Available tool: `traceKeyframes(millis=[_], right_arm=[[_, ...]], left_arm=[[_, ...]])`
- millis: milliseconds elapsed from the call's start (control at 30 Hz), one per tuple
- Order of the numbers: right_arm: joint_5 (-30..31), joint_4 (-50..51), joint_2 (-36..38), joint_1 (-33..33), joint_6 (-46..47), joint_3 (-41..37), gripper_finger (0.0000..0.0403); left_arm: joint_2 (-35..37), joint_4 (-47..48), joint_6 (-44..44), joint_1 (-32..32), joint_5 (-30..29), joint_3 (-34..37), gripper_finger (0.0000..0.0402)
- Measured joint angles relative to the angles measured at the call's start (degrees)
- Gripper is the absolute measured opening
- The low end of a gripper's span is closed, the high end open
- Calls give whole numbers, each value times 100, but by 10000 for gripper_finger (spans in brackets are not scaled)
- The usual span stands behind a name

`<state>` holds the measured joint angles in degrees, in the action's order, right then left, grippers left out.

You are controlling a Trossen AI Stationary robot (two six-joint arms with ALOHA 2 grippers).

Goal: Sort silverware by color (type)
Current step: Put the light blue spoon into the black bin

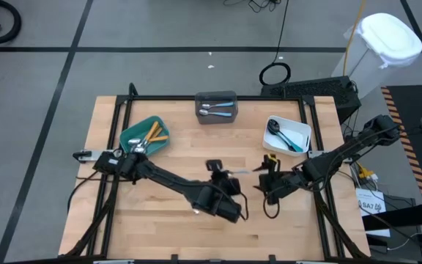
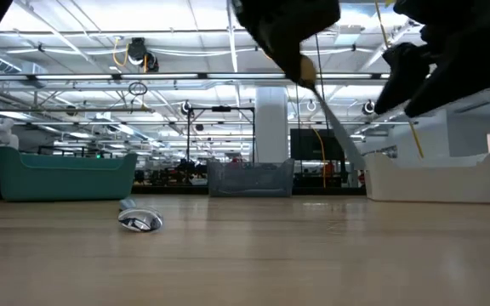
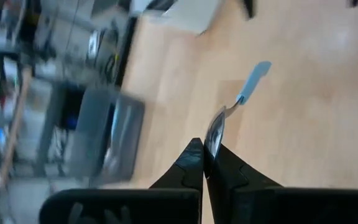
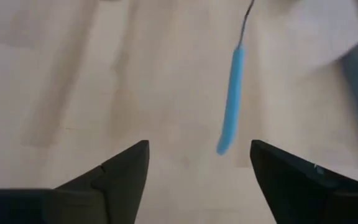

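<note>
My left gripper (image 1: 229, 174) is over the middle of the table, shut on a piece of silverware (image 1: 242, 172) with a silver head and a blue handle. Its handle (image 4: 230, 99) points toward my right gripper (image 1: 264, 176). That gripper is open, and its fingers (image 4: 123, 171) stand on either side of the handle's free end without touching it. A silver spoon (image 2: 140, 221) lies flat on the table, left of centre in the low view. My left gripper pinches the silver head (image 3: 215, 134) of the silverware between its two fingertips. It comes from the table's left, slanting down. The blue handle (image 3: 253, 78) sticks out beyond the fingers toward the right, and the whole piece is lifted clear of the table.
Three bins stand along the far edge. A teal bin (image 1: 145, 136) at the left holds orange-handled pieces. A grey bin (image 1: 217, 107) in the middle holds silver, blue-handled ones. A white bin (image 1: 288, 133) at the right holds a black-headed spoon. The near half of the table is bare wood but for a silver spoon.
</note>
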<state>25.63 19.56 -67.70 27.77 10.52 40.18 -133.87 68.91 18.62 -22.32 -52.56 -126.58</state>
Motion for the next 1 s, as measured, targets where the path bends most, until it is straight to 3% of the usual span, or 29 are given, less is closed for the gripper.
traceKeyframes(millis=[167,233,433,733,1000], right_arm=[[1137,-19,1,8,-932,0,293],[1519,-67,1,9,-1187,0,296],[1943,-295,0,14,-1704,0,294],[2084,-1322,-17,129,-2611,2,289],[2095,-1507,-17,160,-3097,2,289]], left_arm=[[228,659,1385,-4,-12,-4,3],[272,866,1724,-61,-307,-4,3],[544,2096,2734,-77,-744,-2,3],[1652,2053,1557,255,-297,37,3],[1893,2080,1510,584,181,110,3]])
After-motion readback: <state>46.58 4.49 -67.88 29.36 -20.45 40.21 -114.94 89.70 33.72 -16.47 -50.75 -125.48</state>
